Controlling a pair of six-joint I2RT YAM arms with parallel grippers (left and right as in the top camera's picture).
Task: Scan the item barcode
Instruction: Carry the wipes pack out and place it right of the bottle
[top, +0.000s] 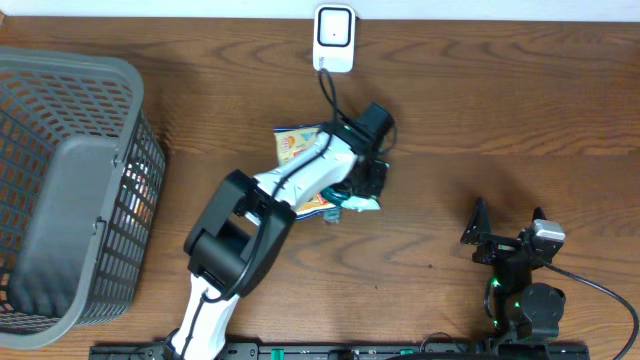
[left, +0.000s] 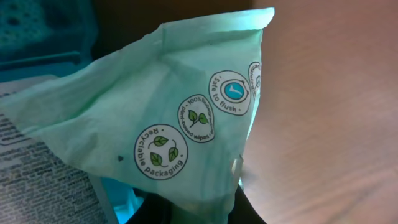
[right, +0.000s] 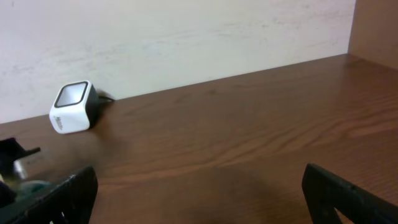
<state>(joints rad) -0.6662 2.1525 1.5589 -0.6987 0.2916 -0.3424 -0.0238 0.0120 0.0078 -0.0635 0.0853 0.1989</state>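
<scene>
The item is a pale green wipes packet (left: 180, 106) with round printed labels; it fills the left wrist view. My left gripper (left: 199, 214) is shut on the packet's lower edge, and its dark fingers barely show under the film. From above, the left gripper (top: 364, 186) sits mid-table, with the packet (top: 350, 204) mostly hidden under the arm. No barcode shows, only small print at the lower left. The white scanner (top: 333, 38) stands at the far table edge, well beyond the packet. Near the front right, my right gripper (top: 508, 226) stands open and empty, as the right wrist view (right: 208, 199) confirms.
A large grey mesh basket (top: 70, 180) takes up the left side. The left arm's black cable (top: 328, 92) loops up from the left wrist. In the right wrist view the scanner (right: 71, 107) stands against a pale wall (right: 186, 37) behind the table.
</scene>
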